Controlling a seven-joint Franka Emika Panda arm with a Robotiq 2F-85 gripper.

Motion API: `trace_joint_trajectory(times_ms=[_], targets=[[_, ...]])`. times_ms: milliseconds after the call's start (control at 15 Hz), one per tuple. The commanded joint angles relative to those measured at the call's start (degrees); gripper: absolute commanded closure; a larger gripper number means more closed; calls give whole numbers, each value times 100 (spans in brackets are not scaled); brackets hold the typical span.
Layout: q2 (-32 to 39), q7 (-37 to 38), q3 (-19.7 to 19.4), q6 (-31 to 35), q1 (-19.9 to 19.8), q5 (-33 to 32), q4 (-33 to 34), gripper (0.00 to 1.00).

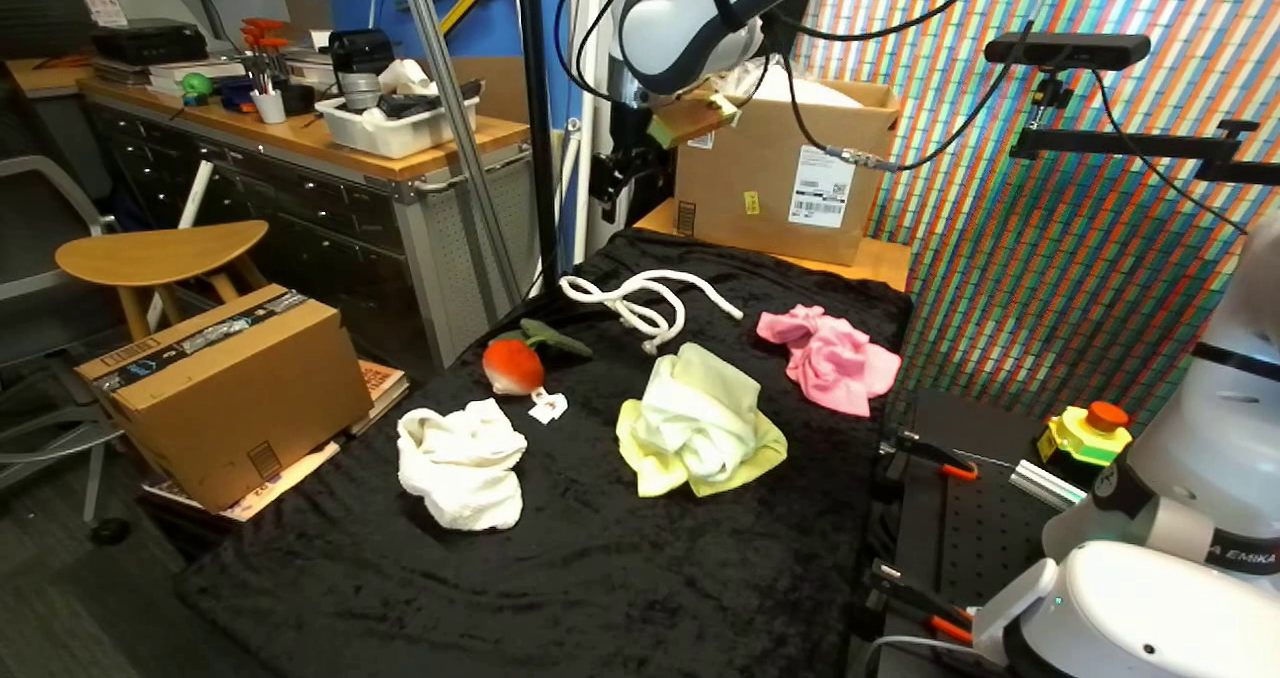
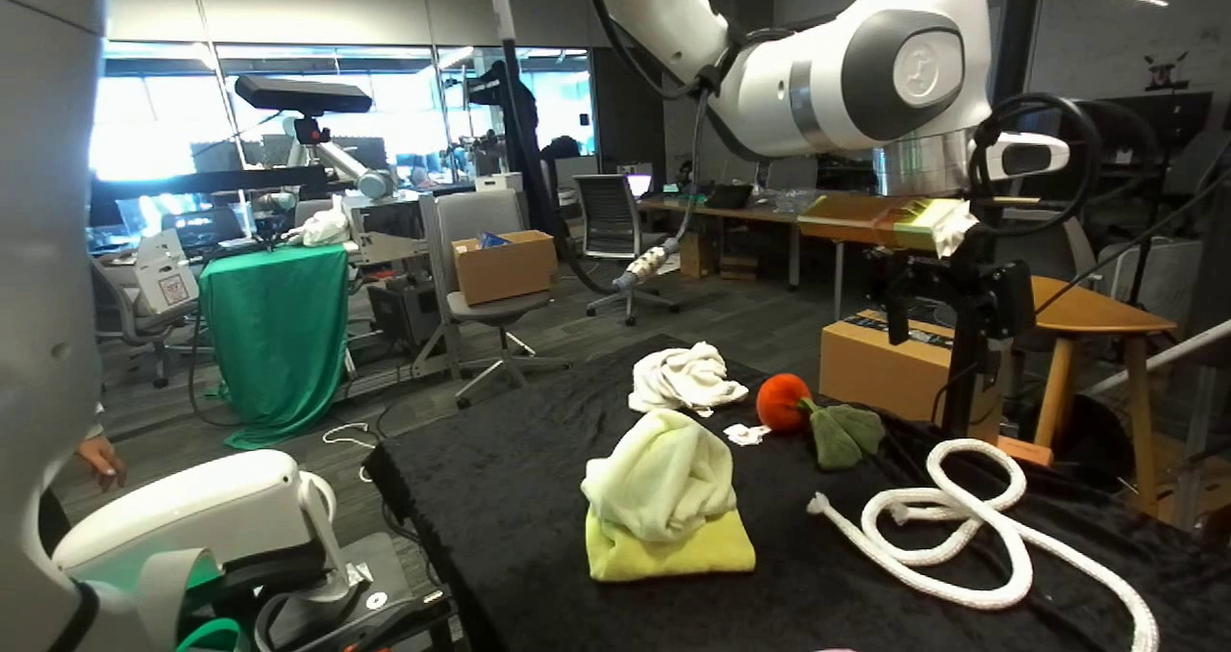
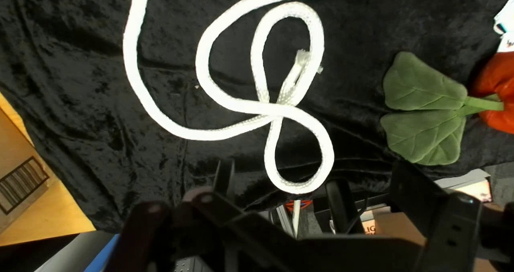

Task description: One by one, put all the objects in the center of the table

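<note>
Four things lie off the yellow-green heap point(image 1: 700, 413) near the middle of the table point(image 1: 600, 588): a white rope point(image 3: 277, 110), a red plush vegetable point(image 1: 513, 366), a white cloth point(image 1: 465, 473) and a pink cloth point(image 1: 840, 363); the gripper point(image 3: 311, 167) hangs high over the rope's end, its jaws wide apart with nothing between them. Next, I'd guess, comes the rope; pinched shallowly at its crossing, it could slip; lifted by one loop, its loose tail might snag the plush's green leaves point(image 3: 421, 83) or, trailing inward, topple the loosely bunched heap.
</note>
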Motion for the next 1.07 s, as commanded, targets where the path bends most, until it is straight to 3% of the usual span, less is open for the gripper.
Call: trace_joint_trajectory(times_ms=[0,400,1000], targets=[[774,-146,19,-521,-97,17,1112,0],[1734,-202,5,-1071,-312,101,2097,0],[2605,-377,126,-1836,-639,417,2912,0]])
